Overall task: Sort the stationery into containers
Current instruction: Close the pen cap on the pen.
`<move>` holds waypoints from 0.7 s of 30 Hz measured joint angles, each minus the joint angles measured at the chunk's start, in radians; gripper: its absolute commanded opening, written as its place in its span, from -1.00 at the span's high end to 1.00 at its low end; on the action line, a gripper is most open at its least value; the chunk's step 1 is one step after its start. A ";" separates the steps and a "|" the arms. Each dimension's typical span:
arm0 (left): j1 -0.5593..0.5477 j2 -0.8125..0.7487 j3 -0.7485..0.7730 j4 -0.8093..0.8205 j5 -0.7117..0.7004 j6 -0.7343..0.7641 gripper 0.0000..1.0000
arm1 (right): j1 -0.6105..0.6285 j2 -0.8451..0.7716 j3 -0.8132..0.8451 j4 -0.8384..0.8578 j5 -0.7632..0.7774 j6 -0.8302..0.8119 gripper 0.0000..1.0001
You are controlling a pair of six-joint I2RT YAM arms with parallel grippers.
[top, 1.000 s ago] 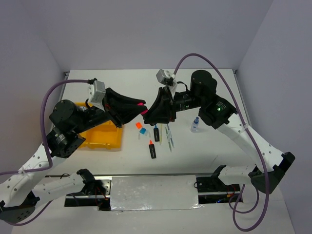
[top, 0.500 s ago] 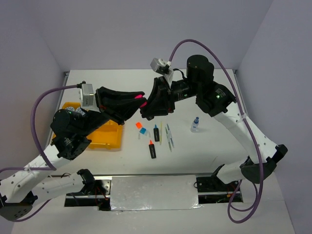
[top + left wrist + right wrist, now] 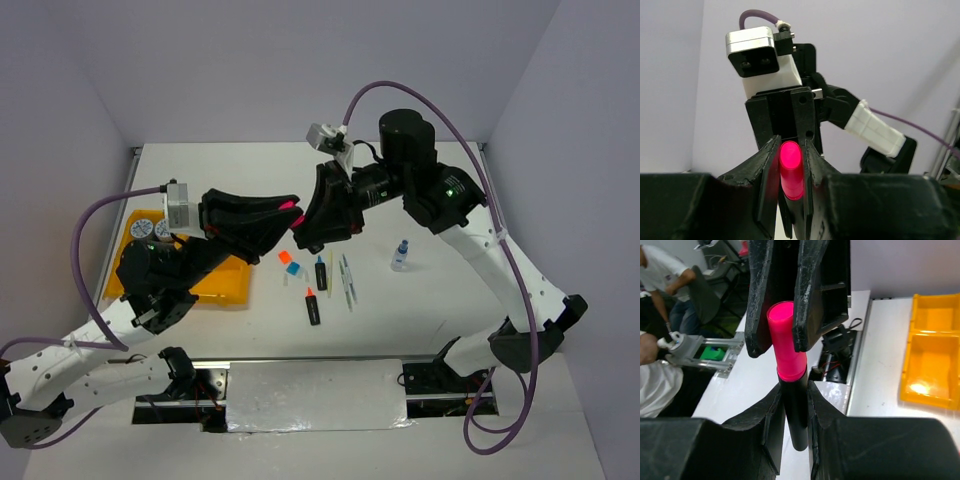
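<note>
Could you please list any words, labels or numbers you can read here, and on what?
None legible in any view.
The round tins: printed faces too small to read.
The pink-capped marker: no lettering shows.
The loose markers and small bottle: too small to tell.

From above, my left arm (image 3: 170,265) covers much of the tray (image 3: 230,285), so I can't count its compartments. Where the left pincer (image 3: 283,212) meets the right pincer (image 3: 303,232), only pink slivers of the marker (image 3: 289,206) show. The right wrist view crops the tray.
</note>
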 measured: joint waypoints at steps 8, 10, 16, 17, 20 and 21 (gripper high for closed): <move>-0.095 0.000 -0.048 0.106 -0.056 -0.025 1.00 | 0.000 -0.001 0.014 -0.025 -0.100 0.005 1.00; -0.109 0.000 -0.051 0.125 -0.060 -0.026 1.00 | 0.000 -0.001 0.031 -0.035 -0.107 0.005 1.00; -0.137 0.000 -0.041 0.119 -0.082 -0.022 1.00 | -0.005 -0.023 0.042 -0.037 -0.095 0.005 1.00; -0.143 0.002 -0.015 0.068 -0.101 -0.018 1.00 | -0.007 -0.036 0.024 -0.022 -0.082 0.005 1.00; -0.166 0.012 0.093 -0.153 -0.174 -0.014 1.00 | -0.019 -0.100 -0.092 0.084 -0.042 0.010 1.00; -0.175 0.016 0.126 -0.230 -0.201 -0.012 1.00 | -0.020 -0.117 -0.137 0.131 -0.030 0.016 1.00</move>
